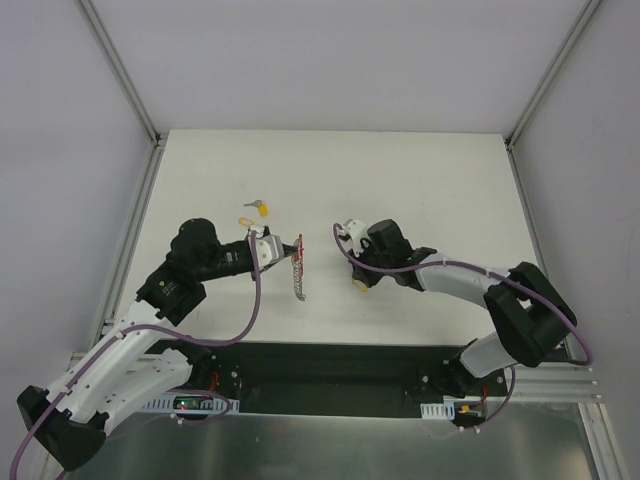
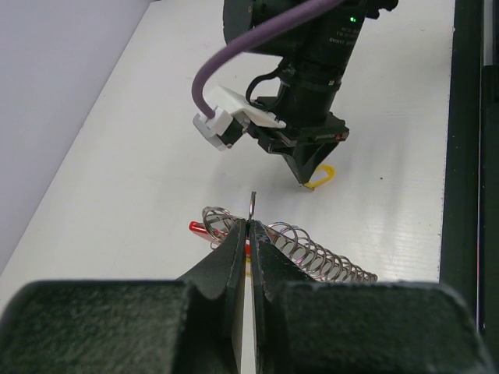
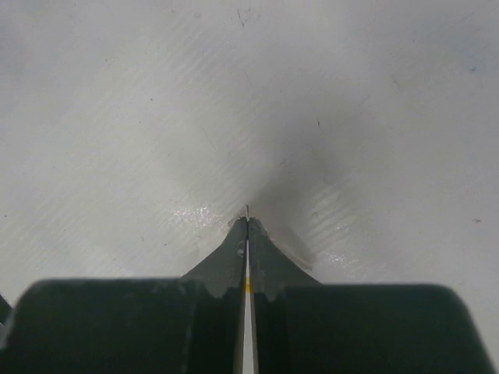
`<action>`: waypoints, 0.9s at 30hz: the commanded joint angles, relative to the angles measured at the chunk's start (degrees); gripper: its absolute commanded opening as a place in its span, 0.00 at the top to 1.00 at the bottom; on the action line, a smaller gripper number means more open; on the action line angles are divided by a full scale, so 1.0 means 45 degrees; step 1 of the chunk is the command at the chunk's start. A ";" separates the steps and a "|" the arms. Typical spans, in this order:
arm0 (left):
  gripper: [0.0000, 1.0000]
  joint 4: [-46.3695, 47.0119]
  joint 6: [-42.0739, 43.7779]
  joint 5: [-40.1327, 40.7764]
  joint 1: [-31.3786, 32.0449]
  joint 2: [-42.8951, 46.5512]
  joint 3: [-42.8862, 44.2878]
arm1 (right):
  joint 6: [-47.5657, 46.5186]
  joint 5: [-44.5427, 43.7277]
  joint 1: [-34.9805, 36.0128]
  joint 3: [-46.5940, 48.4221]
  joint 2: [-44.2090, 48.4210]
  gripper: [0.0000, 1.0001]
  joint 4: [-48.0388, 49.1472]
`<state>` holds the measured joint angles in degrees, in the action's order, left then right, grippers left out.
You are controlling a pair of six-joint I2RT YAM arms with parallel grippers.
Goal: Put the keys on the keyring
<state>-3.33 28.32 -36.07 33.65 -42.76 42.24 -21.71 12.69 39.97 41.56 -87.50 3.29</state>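
Observation:
The keyring (image 1: 299, 270) hangs from my left gripper (image 1: 292, 250), its red clip (image 1: 300, 245) on top and its grey ribbed strap trailing toward the table's near edge. In the left wrist view my left gripper (image 2: 251, 224) is shut on a thin metal ring of the keyring (image 2: 251, 204), with the coiled strap (image 2: 320, 253) and the red clip (image 2: 198, 227) behind the fingers. My right gripper (image 1: 359, 284) points down at the table, shut on a yellow-headed key (image 2: 321, 178). Its wrist view shows the right gripper (image 3: 247, 222) with a metal sliver at the tips and yellow (image 3: 248, 285) between the jaws. Two keys (image 1: 262, 207) (image 1: 245, 221) lie beyond the left gripper.
White table (image 1: 420, 180) with grey walls on three sides and metal posts at the back corners. A black strip (image 1: 330, 365) runs along the near edge by the arm bases. The two grippers are a few hands' widths apart.

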 commanded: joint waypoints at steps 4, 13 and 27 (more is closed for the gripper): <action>1.00 0.0526 0.0016 -0.0831 -0.0153 -0.0164 0.0320 | -0.1188 -0.0455 0.0630 0.0821 0.2956 0.99 -0.1879; 1.00 0.0545 -0.0179 -0.1669 -0.0095 -0.0458 0.0438 | -0.2731 -0.0963 0.2191 0.2520 0.5420 0.98 -0.4749; 1.00 0.0545 -0.0745 -0.2745 0.0471 -0.1219 0.0712 | -0.4529 -0.0222 0.3989 0.4768 0.6321 0.99 -0.6376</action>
<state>-3.33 26.13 -44.80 34.54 -47.72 42.50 -38.83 9.98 56.34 59.66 -58.78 -23.31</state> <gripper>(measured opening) 0.008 0.019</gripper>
